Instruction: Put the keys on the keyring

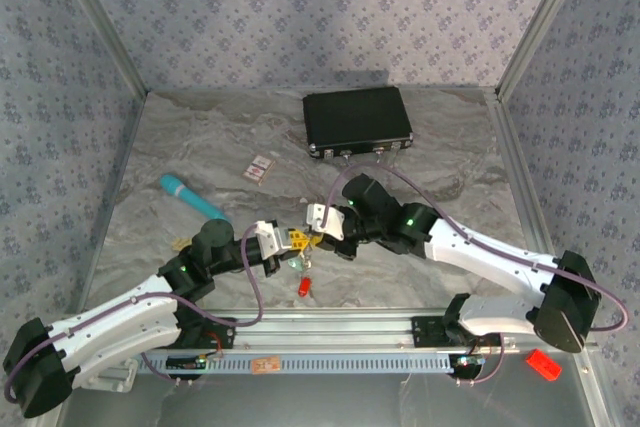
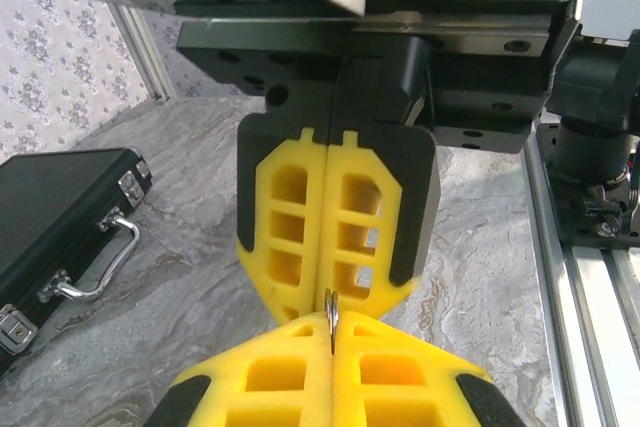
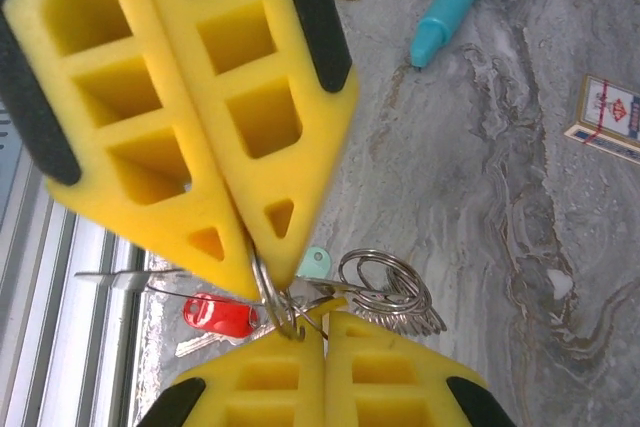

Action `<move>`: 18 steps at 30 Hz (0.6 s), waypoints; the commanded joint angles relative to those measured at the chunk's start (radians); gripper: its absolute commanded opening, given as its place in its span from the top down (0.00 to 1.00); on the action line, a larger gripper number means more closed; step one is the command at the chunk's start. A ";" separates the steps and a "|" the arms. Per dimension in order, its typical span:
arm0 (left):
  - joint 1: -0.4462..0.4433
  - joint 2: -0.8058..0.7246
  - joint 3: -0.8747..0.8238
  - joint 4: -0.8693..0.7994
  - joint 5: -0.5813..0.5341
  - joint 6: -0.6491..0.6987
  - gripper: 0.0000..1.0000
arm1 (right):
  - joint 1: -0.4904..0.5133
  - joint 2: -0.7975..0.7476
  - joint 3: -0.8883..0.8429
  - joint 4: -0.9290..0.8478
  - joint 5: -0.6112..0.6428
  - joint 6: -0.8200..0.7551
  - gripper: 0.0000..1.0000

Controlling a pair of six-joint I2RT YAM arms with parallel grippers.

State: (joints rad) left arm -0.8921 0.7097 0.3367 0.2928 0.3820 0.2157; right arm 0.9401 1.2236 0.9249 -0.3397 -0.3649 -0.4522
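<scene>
1. Logged left claw (image 3: 265,279) pressed together on a thin wire coil of the keyring (image 3: 385,282). Confirmed from left wrist view, with the metal edge-on between its pads.
2. Found right claw (image 3: 325,335) also shut, meeting the left tip to tip. Cannot tell whether the metal pinched there is key or ring wire.
3. Placed keyring at the joined tips, above the table (image 1: 450,162), with red tag (image 3: 215,315) at 6 o'clock of the coils. Took the toothed silvery blades at 5 o'clock for keys (image 3: 415,319).
4. Judged step as threading, progress unclear. Next: hold left grip firm, then slide the key along the coil with a small twist.
5. Noted springy, slippery wire, glossy plastic tag, cellular yellow pads that likely yield, and smooth marbled table.
6. Marked teal stick (image 1: 195,197) at 10 o'clock of the claws and black case (image 1: 358,122) at 12.
</scene>
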 commanded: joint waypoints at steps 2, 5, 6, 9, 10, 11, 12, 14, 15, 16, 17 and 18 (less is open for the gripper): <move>-0.004 -0.003 0.006 0.100 0.069 0.000 1.00 | -0.003 0.023 0.019 0.019 -0.039 0.010 0.94; -0.004 -0.007 0.005 0.086 0.057 0.005 1.00 | -0.006 0.006 0.011 0.019 -0.027 0.011 0.88; -0.004 -0.010 0.002 0.083 0.051 0.003 1.00 | -0.009 -0.005 0.003 0.019 -0.021 0.013 0.85; -0.004 -0.015 -0.002 0.076 0.031 0.003 1.00 | -0.016 -0.041 -0.020 0.019 0.002 0.021 0.77; -0.004 -0.016 -0.004 0.075 0.025 0.001 1.00 | -0.017 -0.050 -0.029 0.019 0.008 0.022 0.75; -0.004 -0.018 -0.005 0.074 0.019 0.001 1.00 | -0.017 -0.059 -0.038 0.018 0.012 0.024 0.73; -0.004 -0.020 -0.004 0.075 0.015 0.002 1.00 | -0.016 -0.066 -0.048 0.019 0.012 0.027 0.72; -0.004 -0.020 -0.002 0.077 0.008 0.002 1.00 | -0.011 -0.072 -0.060 0.023 0.012 0.035 0.71; -0.004 -0.019 -0.001 0.079 0.005 0.000 1.00 | -0.008 -0.072 -0.064 0.027 0.013 0.039 0.71; -0.005 -0.019 -0.001 0.080 0.002 -0.001 1.00 | -0.003 -0.072 -0.070 0.032 0.011 0.044 0.70; -0.004 -0.019 -0.001 0.083 -0.002 0.000 1.00 | 0.001 -0.071 -0.073 0.042 0.007 0.051 0.70; -0.004 -0.020 -0.002 0.083 -0.007 -0.002 1.00 | 0.006 -0.073 -0.081 0.051 0.003 0.057 0.69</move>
State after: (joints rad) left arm -0.8925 0.7105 0.3313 0.3000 0.3840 0.2161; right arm 0.9333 1.1652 0.8669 -0.3130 -0.3622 -0.4255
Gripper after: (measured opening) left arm 0.043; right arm 0.303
